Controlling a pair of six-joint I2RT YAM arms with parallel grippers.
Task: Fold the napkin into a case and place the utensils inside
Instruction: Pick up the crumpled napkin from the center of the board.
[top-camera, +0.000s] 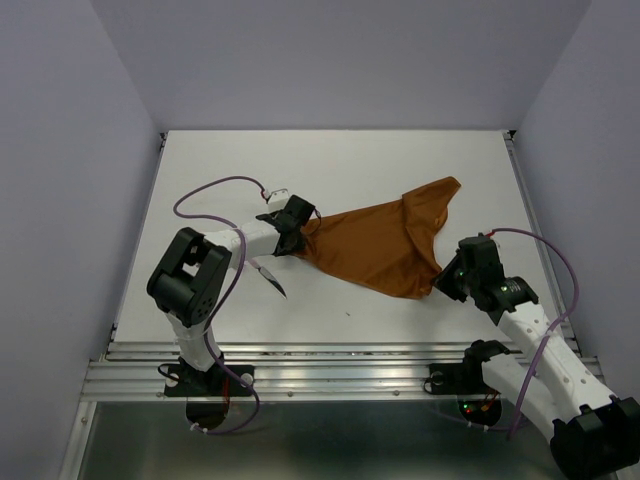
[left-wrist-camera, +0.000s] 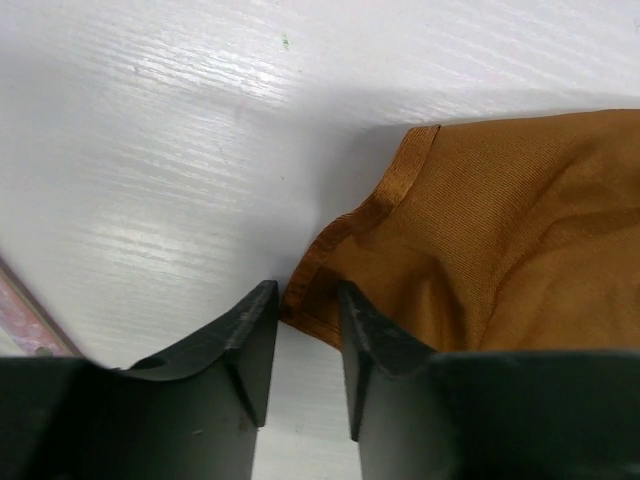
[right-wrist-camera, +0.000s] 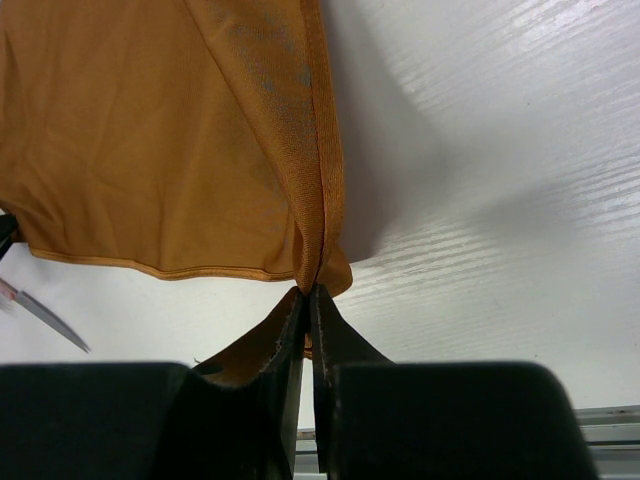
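While the right pincer (right-wrist-camera: 308, 297) is pinching one corner of the napkin (top-camera: 385, 248), the left pincer (left-wrist-camera: 303, 292) is sitting a bit spread at another corner, likely needing to close before folding is starting.

- The utensils (top-camera: 271, 277) are partly covered by the left arm (top-camera: 243, 241); their number cannot be told.
- A corner of the napkin (right-wrist-camera: 150, 130) is hidden inside the right gripper (right-wrist-camera: 308, 295).

White tabletop (top-camera: 340, 165) w/ faint wood grain, boxed in on 3 sides: pale lavender back wall (top-camera: 340, 60), left wall (top-camera: 60, 200), right wall (top-camera: 590, 110). Ribbed alum. rails (top-camera: 330, 372) along near edge. Soft, even light, mild glare, diffuse shadows.
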